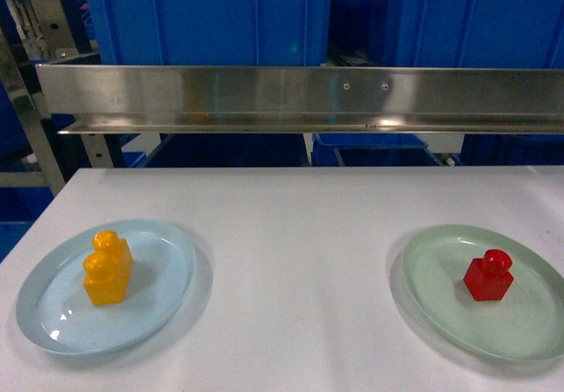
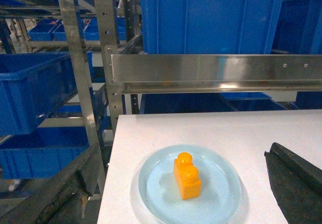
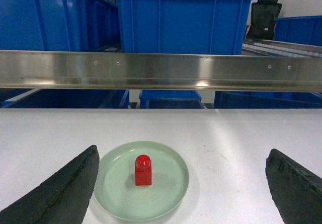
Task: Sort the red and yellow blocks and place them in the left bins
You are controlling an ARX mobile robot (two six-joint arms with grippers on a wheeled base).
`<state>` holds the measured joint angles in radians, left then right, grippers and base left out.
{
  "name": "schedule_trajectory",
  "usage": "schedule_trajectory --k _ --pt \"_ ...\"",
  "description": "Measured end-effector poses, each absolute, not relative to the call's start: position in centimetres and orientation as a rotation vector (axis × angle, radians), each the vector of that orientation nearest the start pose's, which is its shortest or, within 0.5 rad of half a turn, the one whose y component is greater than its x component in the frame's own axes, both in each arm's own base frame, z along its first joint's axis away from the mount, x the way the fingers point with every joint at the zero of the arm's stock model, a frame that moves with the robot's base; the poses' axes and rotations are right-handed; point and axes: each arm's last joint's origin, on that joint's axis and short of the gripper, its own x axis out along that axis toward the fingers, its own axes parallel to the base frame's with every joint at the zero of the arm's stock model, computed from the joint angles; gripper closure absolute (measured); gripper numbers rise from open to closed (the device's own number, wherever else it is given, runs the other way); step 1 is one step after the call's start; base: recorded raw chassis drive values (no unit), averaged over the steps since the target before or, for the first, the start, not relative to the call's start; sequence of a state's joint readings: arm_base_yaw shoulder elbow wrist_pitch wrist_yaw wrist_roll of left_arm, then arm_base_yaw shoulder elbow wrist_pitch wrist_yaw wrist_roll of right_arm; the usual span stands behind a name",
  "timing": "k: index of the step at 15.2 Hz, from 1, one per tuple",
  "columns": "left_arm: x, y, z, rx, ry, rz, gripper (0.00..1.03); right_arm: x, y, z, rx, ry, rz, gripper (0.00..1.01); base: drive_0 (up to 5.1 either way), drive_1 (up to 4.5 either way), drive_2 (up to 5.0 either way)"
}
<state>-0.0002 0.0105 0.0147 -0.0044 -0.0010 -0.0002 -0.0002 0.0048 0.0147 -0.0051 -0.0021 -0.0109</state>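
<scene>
A yellow two-stud block (image 1: 107, 269) stands on a light blue plate (image 1: 53, 308) at the table's front left. On a pale green plate (image 1: 529, 321) at the front right sits a red one-stud block (image 1: 489, 276). Neither gripper shows in the head view. In the left wrist view my left gripper (image 2: 183, 152) is open, held back from the yellow block (image 2: 187, 176) on its plate (image 2: 156, 183). My right gripper (image 3: 183, 153) is open too, with the red block (image 3: 143, 170) and its plate (image 3: 166, 183) ahead, toward the left finger. Blue bins (image 2: 30, 90) sit on the rack left of the table.
A steel shelf rail (image 1: 300, 97) runs across above the white table's (image 1: 300, 233) far edge, with large blue crates (image 1: 211, 13) behind it. A metal rack upright (image 2: 75, 68) stands by the table's left edge. A black chair (image 3: 264, 15) is at the far right.
</scene>
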Motion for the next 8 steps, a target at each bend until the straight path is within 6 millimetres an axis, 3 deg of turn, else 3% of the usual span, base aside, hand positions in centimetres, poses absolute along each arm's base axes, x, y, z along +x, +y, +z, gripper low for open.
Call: schedule_trajectory --k 8 --pt "9.75 0.00 16.73 0.000 0.000 0.001 0.05 9.71 0.00 16.76 -0.011 -0.005 0.002 0.03 0.0 0.00 0.0"
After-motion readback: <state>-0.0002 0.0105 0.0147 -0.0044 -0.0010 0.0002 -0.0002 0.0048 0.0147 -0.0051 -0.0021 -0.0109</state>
